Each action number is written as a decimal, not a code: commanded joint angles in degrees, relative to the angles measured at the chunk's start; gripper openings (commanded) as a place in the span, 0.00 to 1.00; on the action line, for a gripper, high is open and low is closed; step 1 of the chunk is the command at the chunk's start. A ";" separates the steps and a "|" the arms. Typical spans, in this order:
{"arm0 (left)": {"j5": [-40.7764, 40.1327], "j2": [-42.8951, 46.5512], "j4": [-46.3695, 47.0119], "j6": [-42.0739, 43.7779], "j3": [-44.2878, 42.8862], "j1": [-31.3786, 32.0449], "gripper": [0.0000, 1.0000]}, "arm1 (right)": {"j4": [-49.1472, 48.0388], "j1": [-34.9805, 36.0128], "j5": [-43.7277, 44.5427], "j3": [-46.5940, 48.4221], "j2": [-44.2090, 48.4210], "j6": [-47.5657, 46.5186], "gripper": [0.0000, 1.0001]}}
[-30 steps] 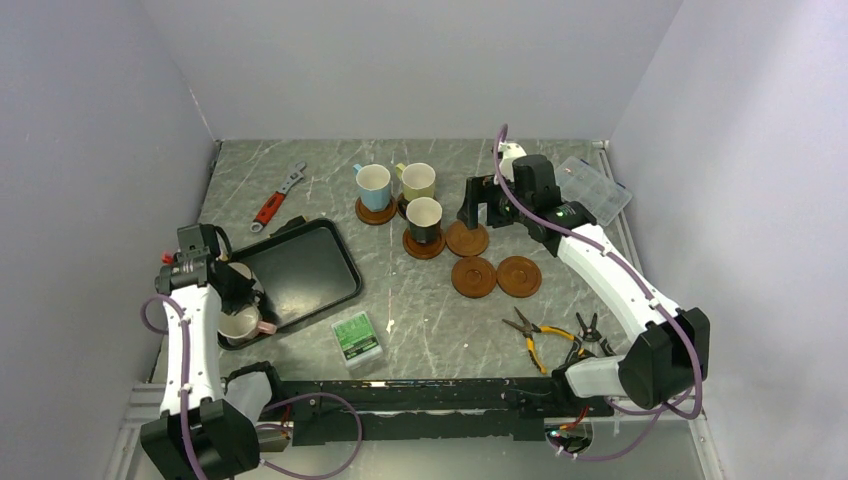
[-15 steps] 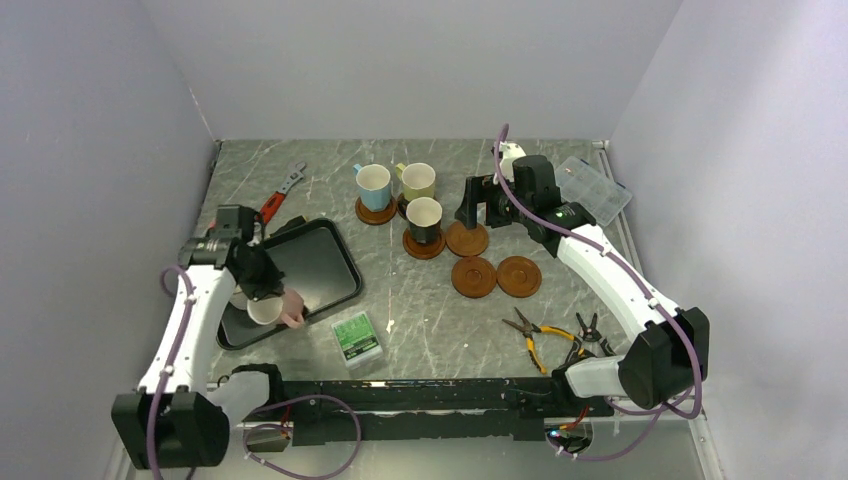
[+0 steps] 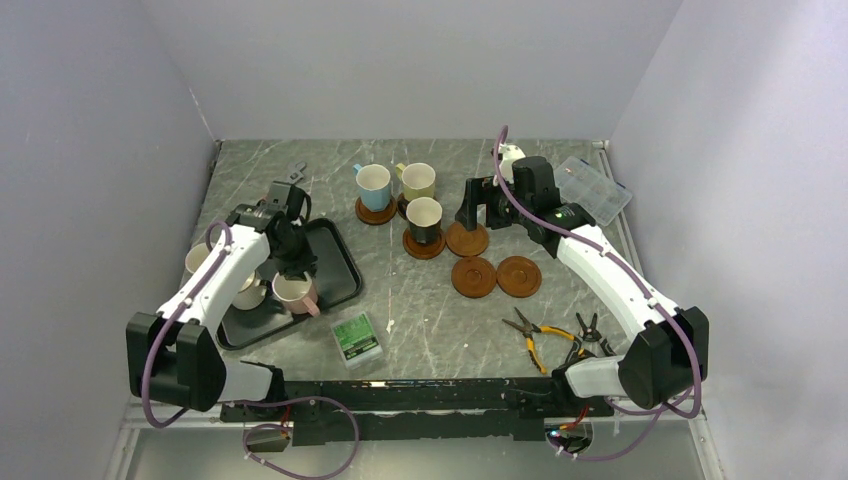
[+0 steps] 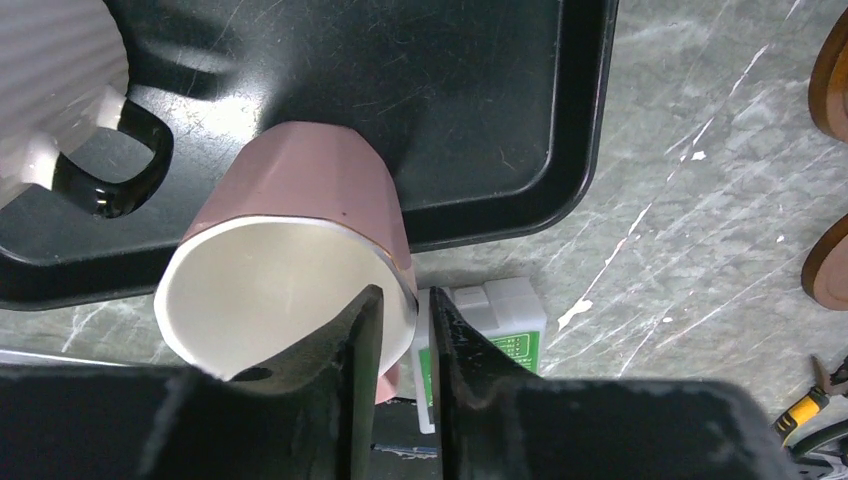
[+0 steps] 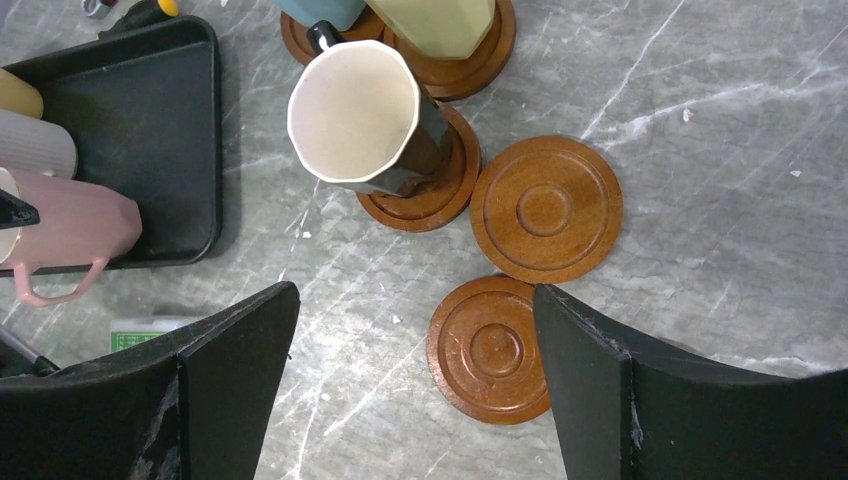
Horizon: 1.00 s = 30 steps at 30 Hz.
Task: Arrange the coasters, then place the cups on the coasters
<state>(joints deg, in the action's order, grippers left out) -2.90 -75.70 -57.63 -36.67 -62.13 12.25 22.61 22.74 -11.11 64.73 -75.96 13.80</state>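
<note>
Set down on the tray [image 4: 450,100], the pink cup [image 4: 300,180] stands below the left hand [image 4: 405,298], rim between the opening fingers.

Grey marbled table [image 3: 420,300], pale walls [image 3: 400,70]

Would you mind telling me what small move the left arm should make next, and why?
Probably open further and let go of the pink mug on the black tray. The left end effector is opening around the mug's rim and the mug stands at the black tray's edge, so it looks ready to be released. The right end effector hangs open over the coasters, so keep clear of it.
</note>
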 commanded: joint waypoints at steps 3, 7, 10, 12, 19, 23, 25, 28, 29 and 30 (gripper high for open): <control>-0.66 -0.61 2.00 2.64 -1.91 0.47 0.37 | -2.02 -0.28 -1.26 0.11 0.72 0.53 0.91; -1.30 -0.69 2.01 3.00 -0.38 0.58 0.48 | -1.93 -0.17 -1.34 -0.03 0.90 0.72 0.91; -0.36 -0.76 3.03 3.28 1.38 0.66 0.53 | -2.04 -0.17 -1.49 -0.21 1.06 0.88 0.91; 0.72 -1.15 4.20 4.01 2.11 0.88 0.53 | -1.97 -0.17 -1.54 -0.26 1.08 0.98 0.91; 3.84 -2.27 8.18 11.31 1.48 5.13 0.41 | -1.70 -0.19 -1.67 -0.48 1.08 1.53 0.90; 5.51 -2.25 7.87 16.15 0.81 7.60 0.42 | -1.61 -0.18 -1.99 -0.40 0.93 1.75 0.91; 4.66 -2.00 7.09 17.37 0.58 8.82 0.45 | -1.61 -0.20 -2.48 -0.24 0.75 1.76 0.90; 1.50 -0.70 5.52 17.40 0.24 9.55 0.51 | -1.84 -0.18 -3.38 -0.21 0.64 1.59 0.90; 0.08 0.10 5.20 17.11 0.05 9.55 0.53 | -1.97 -0.16 -3.77 -0.24 0.60 1.39 0.90; -0.83 0.96 4.78 16.68 -0.23 9.55 0.57 | -2.16 -0.11 -4.20 -0.14 0.56 1.17 0.90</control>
<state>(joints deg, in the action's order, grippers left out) -0.27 -77.87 -51.75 -21.63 -60.03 21.43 22.61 22.74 -13.06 64.10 -75.96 15.05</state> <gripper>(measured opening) 0.520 0.905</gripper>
